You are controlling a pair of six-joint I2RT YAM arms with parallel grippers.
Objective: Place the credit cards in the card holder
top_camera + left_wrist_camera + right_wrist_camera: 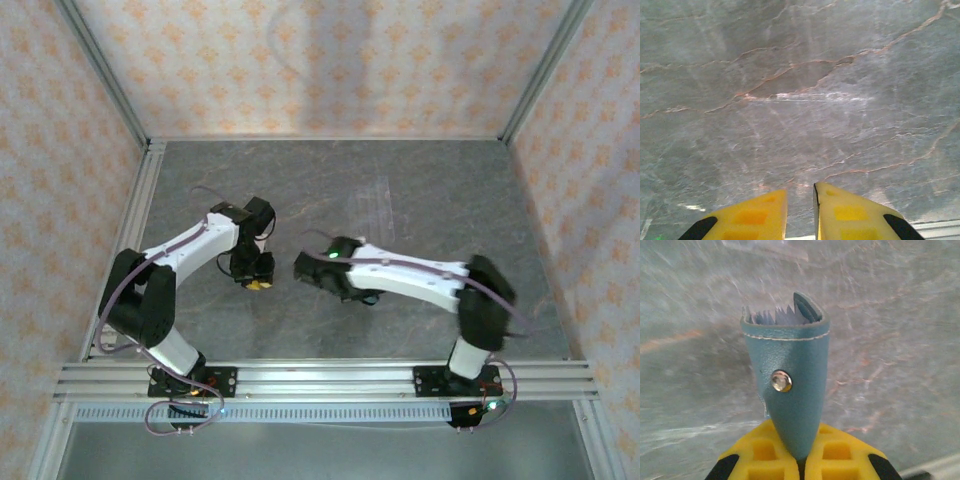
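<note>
Jaws of R gripper (pixel 800 462) clamped on teal card holder (pixel 792 360), stud (pixel 781 381) toward cam, L gripper (pixel 800 212) jaws a crack apart, over grey table (pixel 790 75)

Card holder (pixel 792 385) in right pincer (pixel 800 462) — left pincer (pixel 800 210) to its left.

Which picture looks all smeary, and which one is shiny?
Right wrist view: the table behind the card holder is streaky and blurred, while the holder itself is sharp. Left wrist view: a pale glare band crosses the table. Top view: soft, even light.
</note>
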